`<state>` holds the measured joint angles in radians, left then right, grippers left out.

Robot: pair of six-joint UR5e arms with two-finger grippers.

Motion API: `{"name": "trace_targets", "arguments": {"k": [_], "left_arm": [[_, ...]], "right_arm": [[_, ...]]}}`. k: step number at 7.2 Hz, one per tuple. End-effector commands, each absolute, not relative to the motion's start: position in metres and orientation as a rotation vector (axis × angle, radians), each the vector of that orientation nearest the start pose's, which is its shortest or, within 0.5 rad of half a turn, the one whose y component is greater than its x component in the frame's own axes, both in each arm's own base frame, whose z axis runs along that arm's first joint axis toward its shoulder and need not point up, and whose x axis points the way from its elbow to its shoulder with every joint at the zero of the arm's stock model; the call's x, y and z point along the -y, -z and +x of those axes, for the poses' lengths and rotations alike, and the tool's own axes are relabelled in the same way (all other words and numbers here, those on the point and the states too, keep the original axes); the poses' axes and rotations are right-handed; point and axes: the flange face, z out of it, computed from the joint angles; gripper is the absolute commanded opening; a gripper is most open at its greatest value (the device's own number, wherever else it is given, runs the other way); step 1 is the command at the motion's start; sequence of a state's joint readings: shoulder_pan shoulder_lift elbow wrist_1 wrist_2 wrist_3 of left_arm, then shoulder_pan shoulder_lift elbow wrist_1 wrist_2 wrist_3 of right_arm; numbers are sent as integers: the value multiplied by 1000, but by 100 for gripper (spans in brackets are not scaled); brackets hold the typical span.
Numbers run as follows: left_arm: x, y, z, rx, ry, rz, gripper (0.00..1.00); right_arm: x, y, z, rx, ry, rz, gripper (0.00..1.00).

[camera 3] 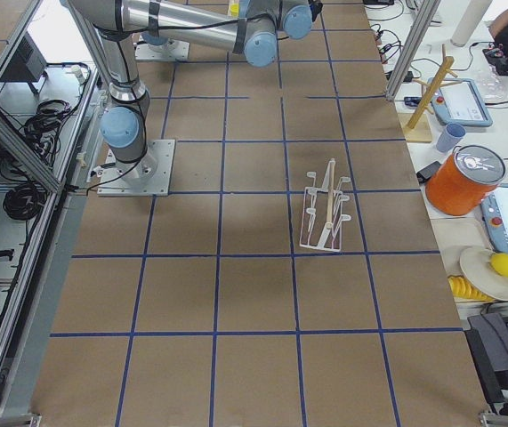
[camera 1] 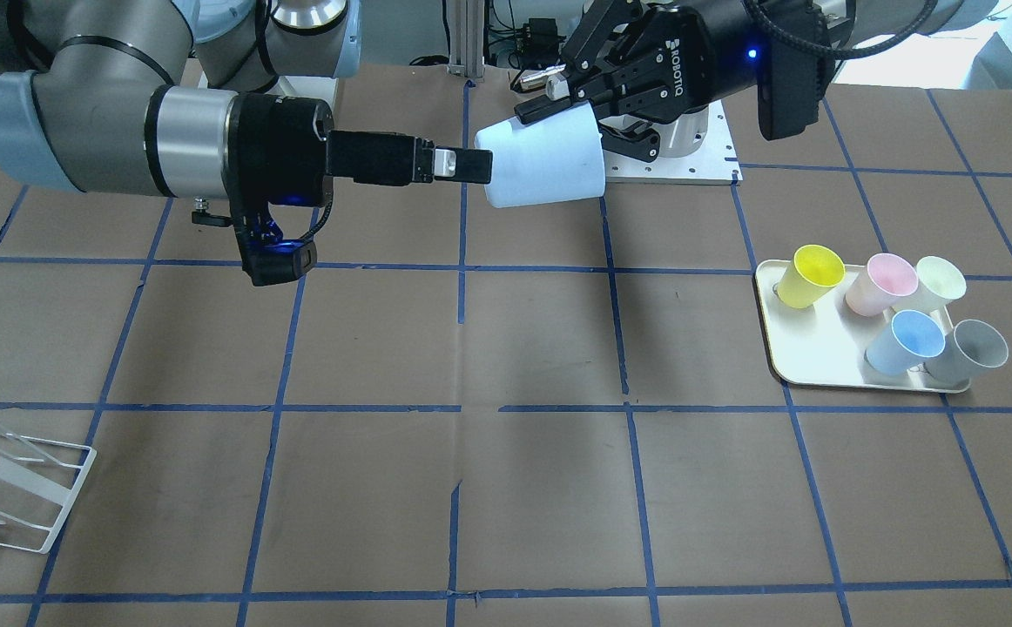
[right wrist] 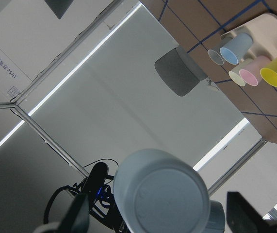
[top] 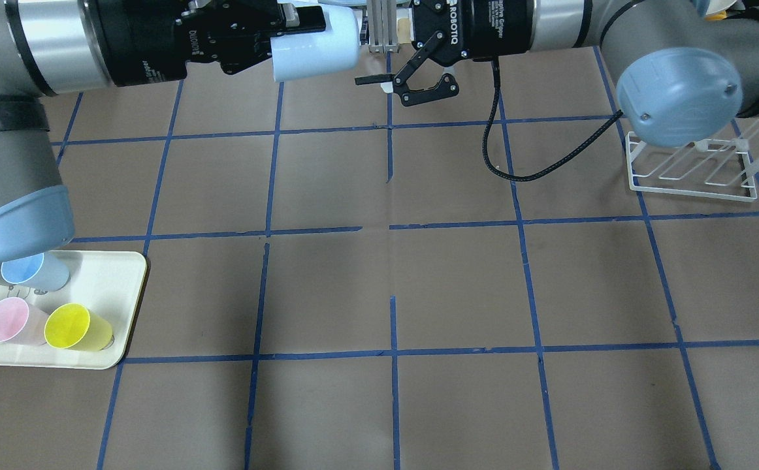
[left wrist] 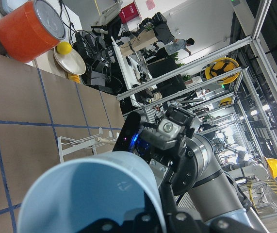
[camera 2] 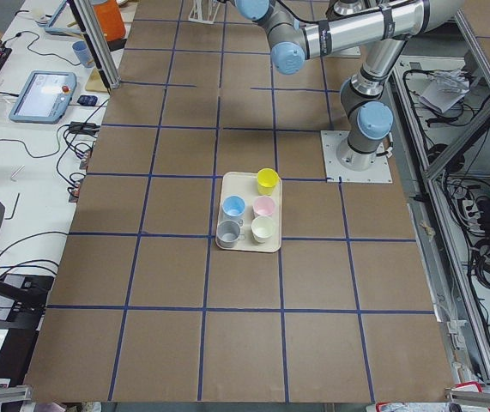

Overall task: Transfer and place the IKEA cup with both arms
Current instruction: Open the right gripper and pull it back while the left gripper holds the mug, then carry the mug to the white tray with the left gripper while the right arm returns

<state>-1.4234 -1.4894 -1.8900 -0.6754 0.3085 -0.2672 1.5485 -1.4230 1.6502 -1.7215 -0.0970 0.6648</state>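
The IKEA cup, very pale blue, is held on its side in the air above the far middle of the table. It also shows in the overhead view. My left gripper is shut on its rim end, also seen from overhead. My right gripper is open, and its fingers reach the cup's closed base. In the right wrist view the base sits between the two spread fingers. The left wrist view shows the cup's open mouth with the right gripper beyond it.
A cream tray on my left holds yellow, pink, whitish, light-blue and grey cups. A white wire rack stands on my right, also seen in the front view.
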Motion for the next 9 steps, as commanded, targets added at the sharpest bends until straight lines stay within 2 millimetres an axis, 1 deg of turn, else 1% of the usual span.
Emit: {"name": "trace_targets", "arguments": {"k": [1,2,3,4,5,6,7,8,9], "left_arm": [[476,-535,-137,1958,-597,51,0],[476,-533,-132,1999,-606,87,0],[481,-524,-121,2141,-647,167,0],[480,-527,-115,2214,-658,216,0],[483,-523,-97,2395,-619,292,0],[486,-517,-74,2607,-555,312,0],[486,-512,-52,2772,-518,242,0],[486,-488,-22,3016,-378,39,0],[484,-467,-6,3120,-265,-135,0]], "right_arm": [[564,-473,177,-1591,-494,719,100],[570,-468,153,-1604,-465,770,100],[572,-455,128,-1749,-396,851,100],[567,-444,120,-1930,-343,908,100],[560,-443,113,-2060,-294,953,100],[548,-449,108,-2199,-226,990,100],[536,-459,104,-2294,-175,1017,100],[523,-468,105,-2403,-117,1016,100],[509,-464,131,-2591,-87,970,100]]}}
